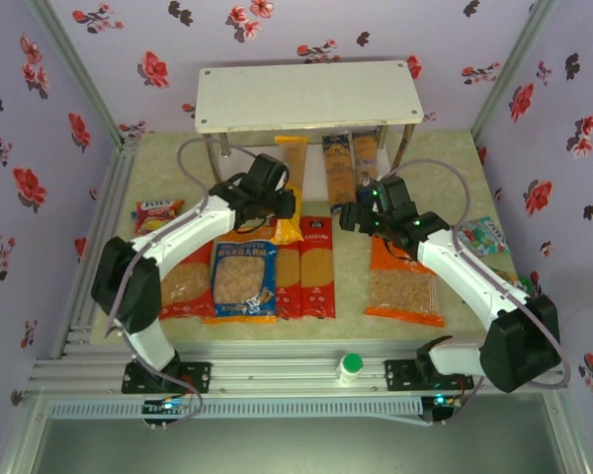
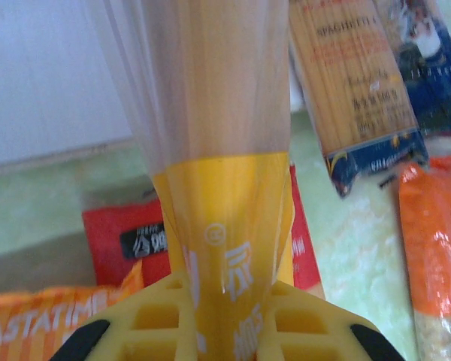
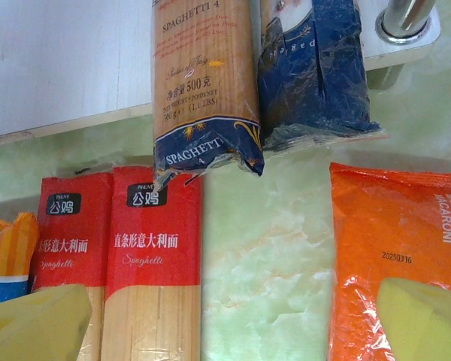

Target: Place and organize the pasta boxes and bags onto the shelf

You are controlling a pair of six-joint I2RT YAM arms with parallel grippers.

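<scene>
My left gripper is shut on the near end of the yellow pasta box, whose far end reaches under the shelf's top board. Two dark blue pasta boxes lie side by side with their far ends on the lower board. Two red pasta boxes lie on the table between the blue bag and the orange bag. The left arm partly covers the red bag. My right gripper hangs open over bare table between the red boxes and the orange bag.
A small red-and-yellow snack packet lies at the left and a teal packet at the right. A white-and-green bottle stands on the front rail. A shiny shelf leg stands beside the dark blue boxes.
</scene>
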